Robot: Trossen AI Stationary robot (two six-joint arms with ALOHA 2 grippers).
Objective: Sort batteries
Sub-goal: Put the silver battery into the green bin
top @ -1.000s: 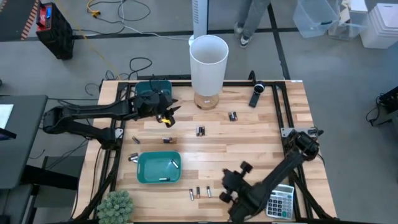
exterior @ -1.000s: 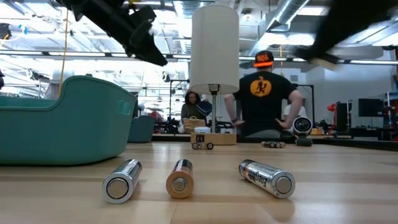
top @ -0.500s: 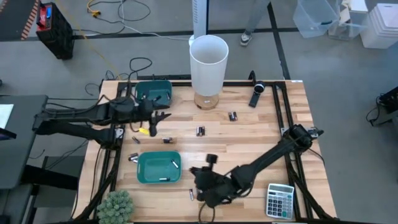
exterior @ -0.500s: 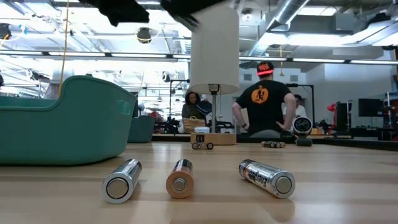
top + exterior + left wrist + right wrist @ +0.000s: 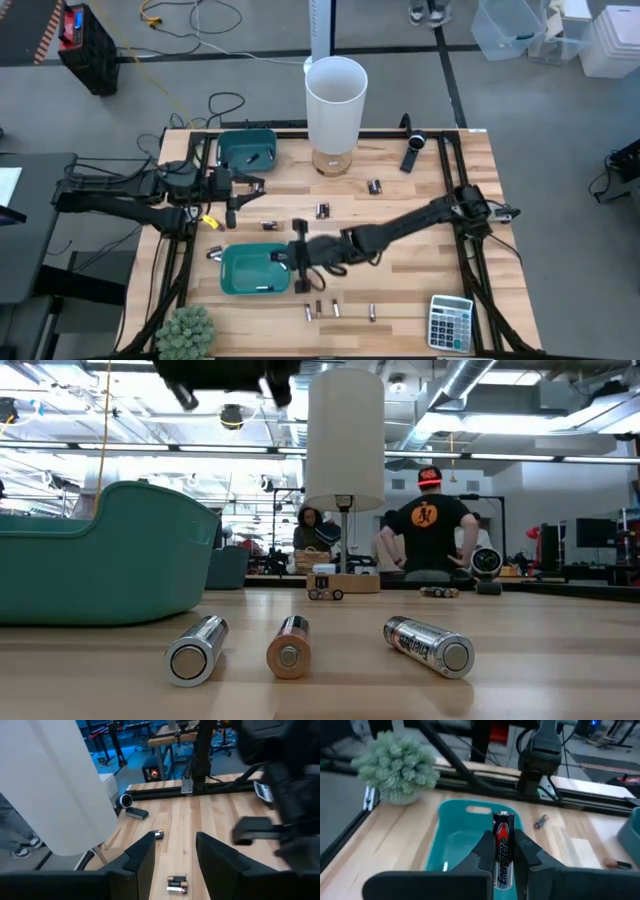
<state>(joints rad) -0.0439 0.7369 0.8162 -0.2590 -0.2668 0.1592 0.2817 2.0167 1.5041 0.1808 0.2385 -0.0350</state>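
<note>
Pale wooden planks made up the table (image 5: pixel 419 254), and at its left edge the left gripper (image 5: pixel 240 189) hung with its fingers spread apart and nothing between them, just in front of the far teal bin (image 5: pixel 247 146). Its wrist view looked between those fingers (image 5: pixel 142 857) at three batteries (image 5: pixel 176 885) lying side by side on the wood; any print on them was too small to read.

Further right, the near teal bin (image 5: pixel 255 270) held two or three batteries, though how they lay was hard to make out. At that bin's right rim the right gripper (image 5: pixel 300 262) pinched a black battery (image 5: pixel 502 849) upright between its fingers (image 5: pixel 482 851). The word "Energizer" ran down the cell's side in the right wrist view, with the bin (image 5: pixel 465 842) below it.

Loose batteries (image 5: pixel 335 310) lay in a short row near the table's front edge. In the low view three of them (image 5: pixel 288 650) lay close to the camera; the rightmost carried dark print, the word "Energizer".

A white lamp (image 5: pixel 335 100) stood at the back, a calculator (image 5: pixel 452 322) at the front right corner.
</note>
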